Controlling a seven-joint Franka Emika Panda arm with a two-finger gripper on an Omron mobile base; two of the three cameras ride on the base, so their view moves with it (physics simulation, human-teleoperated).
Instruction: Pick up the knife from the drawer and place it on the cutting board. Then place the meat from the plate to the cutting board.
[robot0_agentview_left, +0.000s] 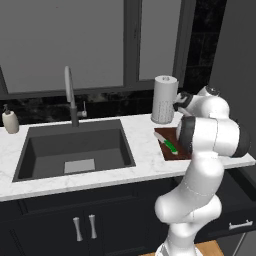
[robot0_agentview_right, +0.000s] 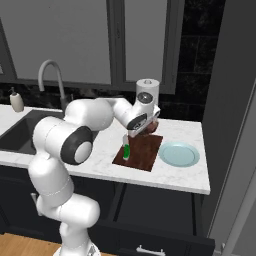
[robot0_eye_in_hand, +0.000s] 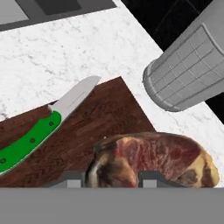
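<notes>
Two dark fingertips of the pincer (robot0_eye_in_hand: 111, 178) are closing on the marbled red-brown slab of meat (robot0_eye_in_hand: 153, 159) at the bottom of the hand view, holding it over the dark reddish-brown wooden cutting board (robot0_eye_in_hand: 98, 127). The green-handled knife with its pale blade (robot0_eye_in_hand: 43, 129) is lying on the board toward the left of that frame, its tip reaching the white marble surface (robot0_eye_in_hand: 65, 48). In the right base view, the round pale-blue plate (robot0_agentview_right: 178, 154) is sitting just right of the board, and a grey paper-towel roll (robot0_eye_in_hand: 188, 72) is standing beyond it.
</notes>
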